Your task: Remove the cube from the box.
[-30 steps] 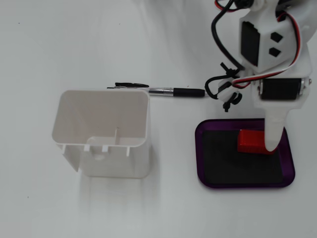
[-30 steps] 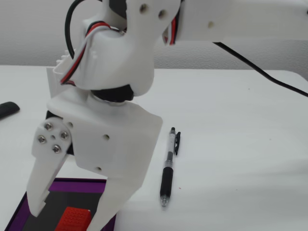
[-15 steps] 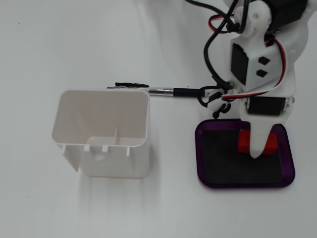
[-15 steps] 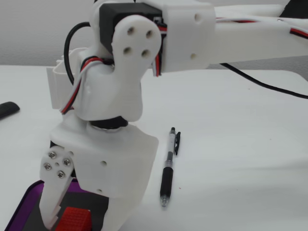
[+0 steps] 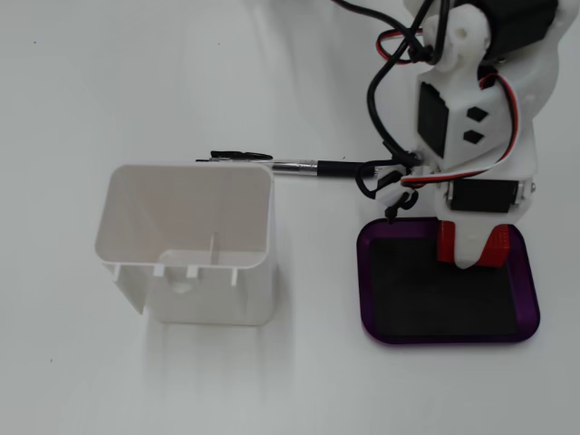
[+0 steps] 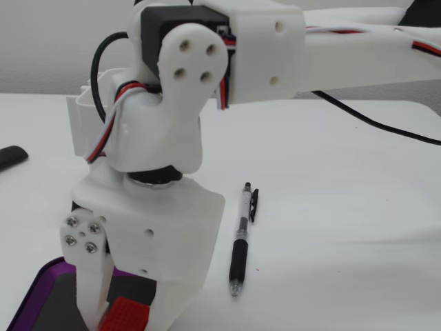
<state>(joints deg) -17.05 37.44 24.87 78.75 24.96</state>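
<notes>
The red cube [image 5: 496, 246] is at the far end of the purple box [image 5: 371, 299], over its black floor. My gripper [image 5: 468, 246] points straight down into the box, with one finger on each side of the cube. Its white finger covers the cube's middle in that fixed view. In the other fixed view the gripper [image 6: 127, 310] has both fingers pressed against the cube [image 6: 125, 317], just above the box's purple rim [image 6: 31, 293]. I cannot tell whether the cube rests on the floor or is slightly lifted.
A tall white plastic container [image 5: 186, 245] stands to the left of the box, seen behind the arm in the other fixed view [image 6: 83, 110]. A black and silver pen [image 5: 308, 167] lies between them near the gripper. A dark object [image 6: 10, 157] lies at the left edge.
</notes>
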